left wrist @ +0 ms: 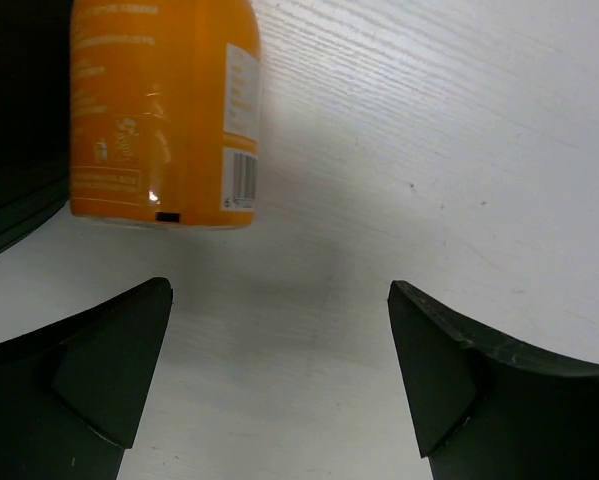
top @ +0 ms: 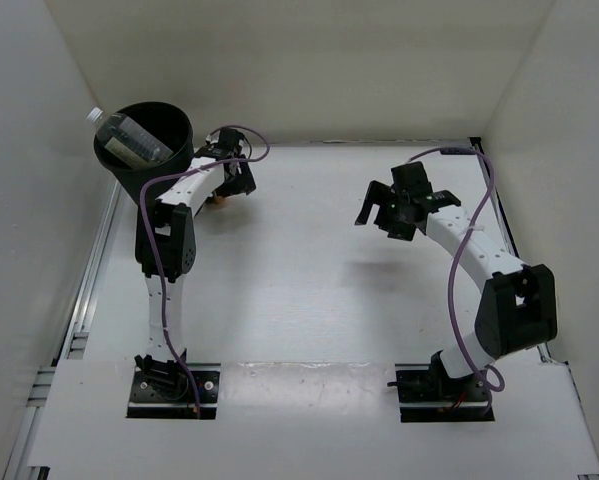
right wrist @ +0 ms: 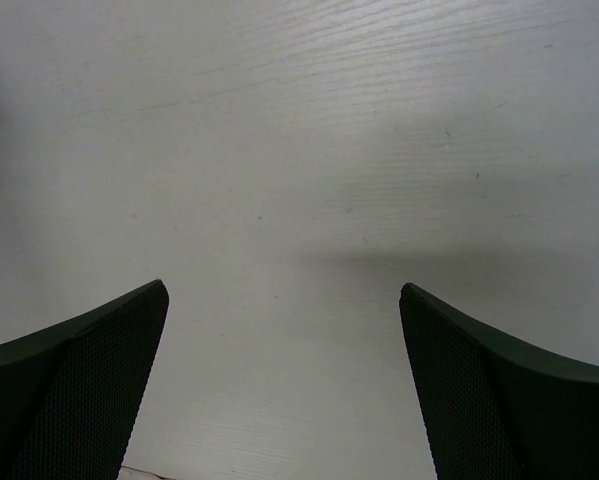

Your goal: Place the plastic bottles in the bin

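The black ribbed bin (top: 144, 150) stands at the far left of the table. A clear plastic bottle (top: 124, 135) with a white cap leans inside it, its cap poking over the rim. A stubby orange bottle (left wrist: 164, 110) lies on the table right beside the bin's wall (left wrist: 9, 130). In the top view only a sliver of the orange bottle (top: 217, 201) shows under the left arm. My left gripper (left wrist: 279, 330) hovers open just short of it, nothing between its fingers. My right gripper (top: 391, 208) hangs open over bare table (right wrist: 279, 150).
White walls close in the table on the left, back and right. The bin stands close to the left wall. An aluminium rail (top: 89, 290) runs along the table's left edge. Purple cables loop over both arms.
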